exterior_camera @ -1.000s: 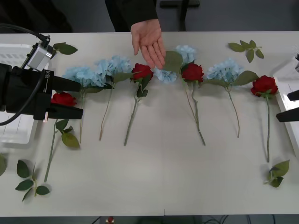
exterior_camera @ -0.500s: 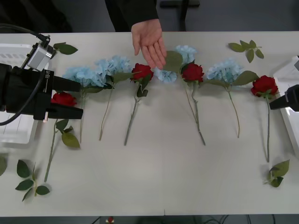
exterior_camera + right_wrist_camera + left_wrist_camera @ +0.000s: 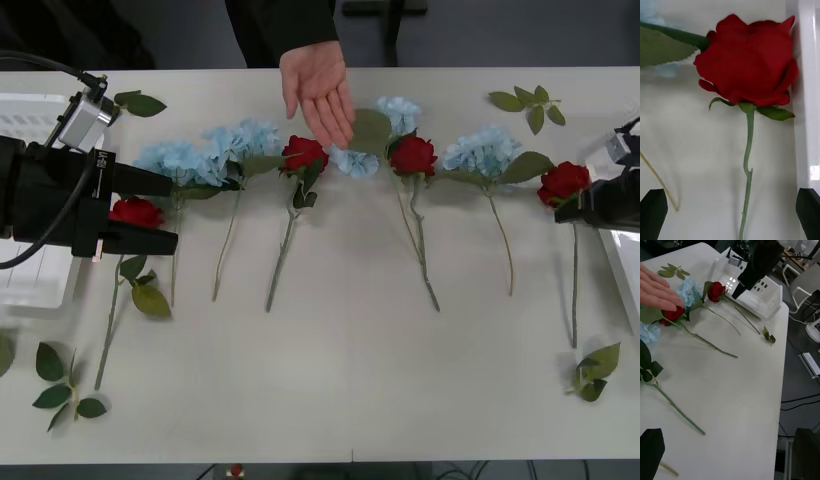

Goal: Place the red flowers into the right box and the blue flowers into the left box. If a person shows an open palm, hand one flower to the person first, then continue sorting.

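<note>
Red flowers and blue flowers lie in a row across the white table. A person's hand [image 3: 320, 90] holds an open palm over the middle of the row, above a red rose [image 3: 303, 153]. My right gripper [image 3: 580, 208] hangs open over the stem of the rightmost red rose [image 3: 565, 182], just below its head. In the right wrist view the rose [image 3: 748, 67] lies between the black fingers [image 3: 653, 213]. My left gripper [image 3: 172, 212] hangs open high above the leftmost red rose [image 3: 135, 212]. Blue flowers [image 3: 245, 140] lie just to its right.
The left white box [image 3: 30, 120] stands behind my left arm and the right white box [image 3: 625, 260] stands at the right edge, close beside the rightmost rose. Loose leaves [image 3: 595, 370] lie at the corners. Bare table lies in front of the stems.
My right gripper has moved in from the right edge to sit over the rightmost red rose. The left arm and the person's open palm have stayed still.
</note>
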You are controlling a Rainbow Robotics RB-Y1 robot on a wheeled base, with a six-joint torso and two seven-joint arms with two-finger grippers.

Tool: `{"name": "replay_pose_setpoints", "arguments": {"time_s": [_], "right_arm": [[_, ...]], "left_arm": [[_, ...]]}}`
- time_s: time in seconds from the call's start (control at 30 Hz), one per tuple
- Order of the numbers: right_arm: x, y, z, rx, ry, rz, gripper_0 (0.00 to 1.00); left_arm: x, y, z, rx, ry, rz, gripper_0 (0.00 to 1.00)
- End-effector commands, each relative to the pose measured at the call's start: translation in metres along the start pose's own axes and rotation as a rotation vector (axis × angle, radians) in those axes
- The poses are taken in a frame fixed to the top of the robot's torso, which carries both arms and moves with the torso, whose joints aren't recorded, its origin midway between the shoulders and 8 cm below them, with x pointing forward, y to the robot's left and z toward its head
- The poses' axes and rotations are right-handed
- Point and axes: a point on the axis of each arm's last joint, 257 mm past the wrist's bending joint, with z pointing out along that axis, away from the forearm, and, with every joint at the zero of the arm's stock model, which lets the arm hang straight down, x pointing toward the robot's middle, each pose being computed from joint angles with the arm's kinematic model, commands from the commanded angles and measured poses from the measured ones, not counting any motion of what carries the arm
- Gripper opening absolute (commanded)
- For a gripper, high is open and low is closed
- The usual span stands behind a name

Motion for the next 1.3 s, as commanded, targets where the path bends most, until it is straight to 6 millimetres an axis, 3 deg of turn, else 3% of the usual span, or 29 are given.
{"name": "replay_pose_setpoints", "arguments": {"time_s": [0.03,0.17,0.5,0.77,0.97,1.07,1.13,1.17,1.2,1.3], "right_arm": [[-0.011,-0.016,-0.003,0.044,-0.032,0.006,1.00],[-0.002,-0.024,0.007,0.053,-0.015,0.024,1.00],[0.009,-0.013,0.031,0.031,-0.002,0.037,1.00],[0.010,-0.001,0.041,0.018,-0.007,0.038,1.00],[0.011,-0.004,0.043,0.030,-0.010,0.034,1.00],[0.014,-0.009,0.046,0.036,-0.006,0.040,0.88],[0.014,-0.010,0.048,0.036,-0.008,0.042,0.67],[0.014,-0.009,0.048,0.034,-0.008,0.039,0.40],[0.014,-0.010,0.048,0.036,-0.007,0.038,0.23],[0.014,-0.008,0.049,0.034,-0.007,0.030,0.05]], "left_arm": [[0.002,0.000,0.001,-0.003,-0.005,-0.047,1.00],[0.002,-0.001,0.001,-0.002,-0.006,-0.047,1.00],[0.002,-0.001,0.001,-0.002,-0.006,-0.045,1.00],[0.003,0.000,0.001,-0.003,-0.005,-0.048,1.00],[0.003,0.000,0.001,-0.002,-0.006,-0.050,1.00],[0.003,0.000,0.001,-0.003,-0.007,-0.050,1.00],[0.004,0.000,0.001,-0.002,-0.005,-0.051,1.00],[0.004,-0.001,0.001,-0.003,-0.004,-0.050,1.00],[0.004,0.000,0.001,-0.002,-0.005,-0.051,1.00],[0.004,0.000,0.001,-0.002,-0.005,-0.051,1.00]]}}
